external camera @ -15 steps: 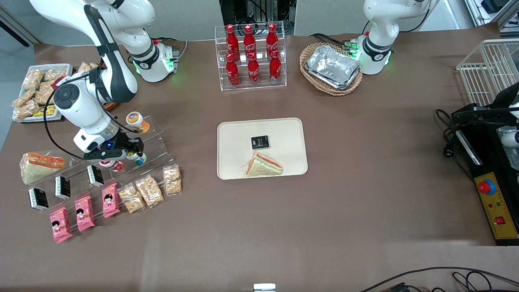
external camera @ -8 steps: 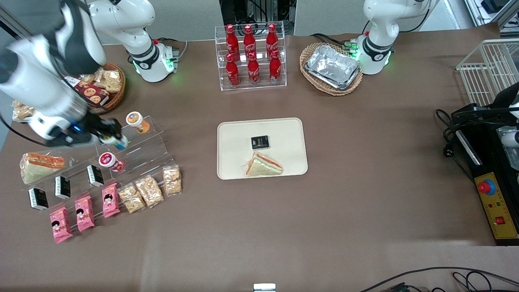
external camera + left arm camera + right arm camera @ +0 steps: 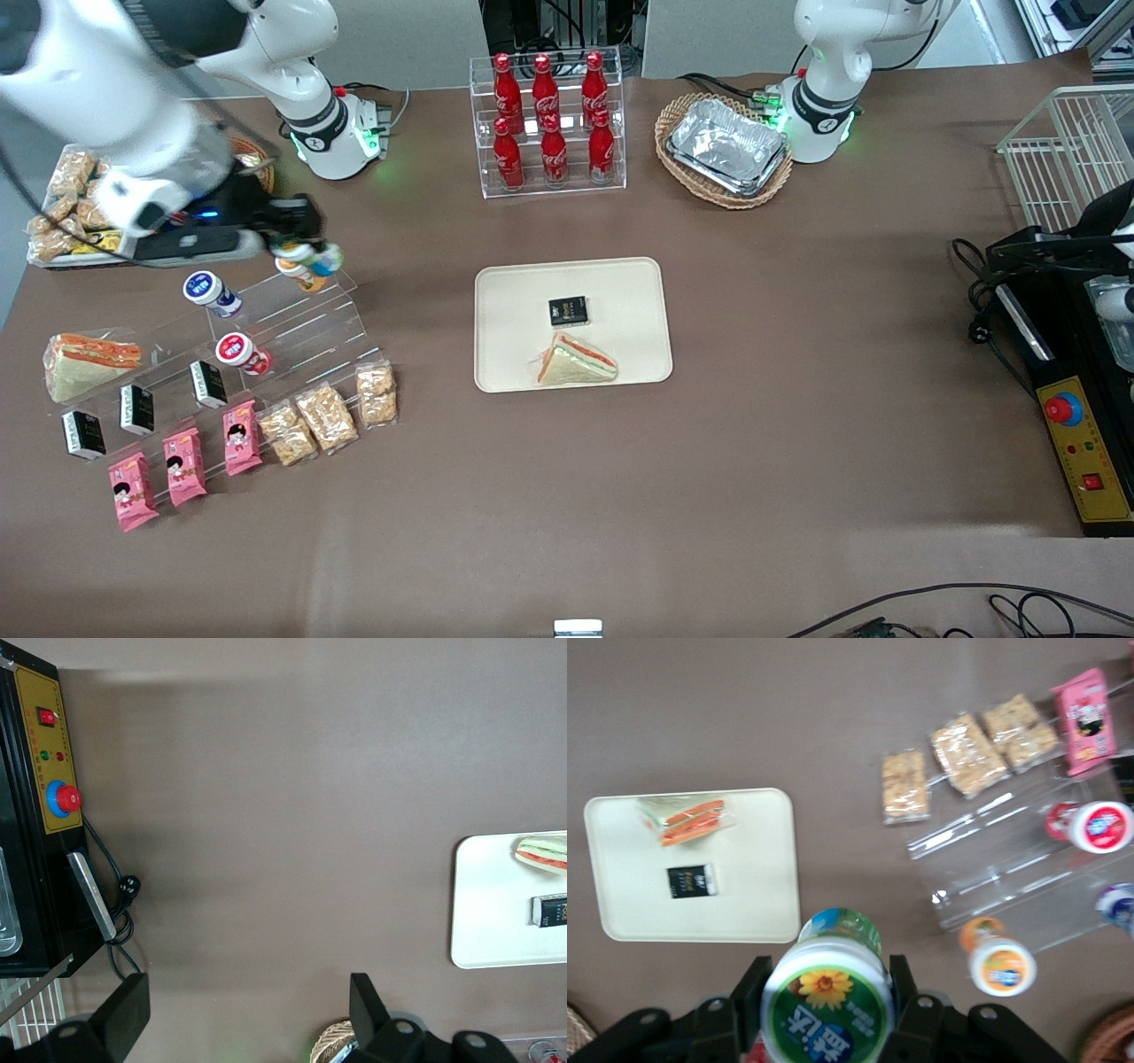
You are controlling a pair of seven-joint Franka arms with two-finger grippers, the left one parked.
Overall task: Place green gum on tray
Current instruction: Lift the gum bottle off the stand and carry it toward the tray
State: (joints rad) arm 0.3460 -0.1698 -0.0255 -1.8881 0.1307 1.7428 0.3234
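My right gripper (image 3: 308, 246) is shut on the green gum (image 3: 324, 258), held above the farthest step of the clear acrylic stand (image 3: 301, 323), toward the working arm's end of the table. In the right wrist view the green gum (image 3: 828, 1001) shows its green lid with a flower and white characters, clamped between my two black fingers (image 3: 749, 992). The cream tray (image 3: 514, 310) lies at the table's middle, apart from my gripper, holding a sandwich (image 3: 576, 361) and a small black pack (image 3: 568, 309). The tray also shows in the right wrist view (image 3: 757, 877) and the left wrist view (image 3: 483, 904).
An orange-lidded jar (image 3: 297, 273) stands just under my gripper; blue-lidded (image 3: 204, 288) and red-lidded (image 3: 235, 348) jars sit on the stand. Snack packs (image 3: 328, 415) lie nearer the camera. A cola bottle rack (image 3: 549, 124) and a basket of foil trays (image 3: 726, 146) stand farther away.
My gripper has risen off the stand with the green gum and moved away from the camera and toward the tray. The blue-lidded jar is now uncovered.
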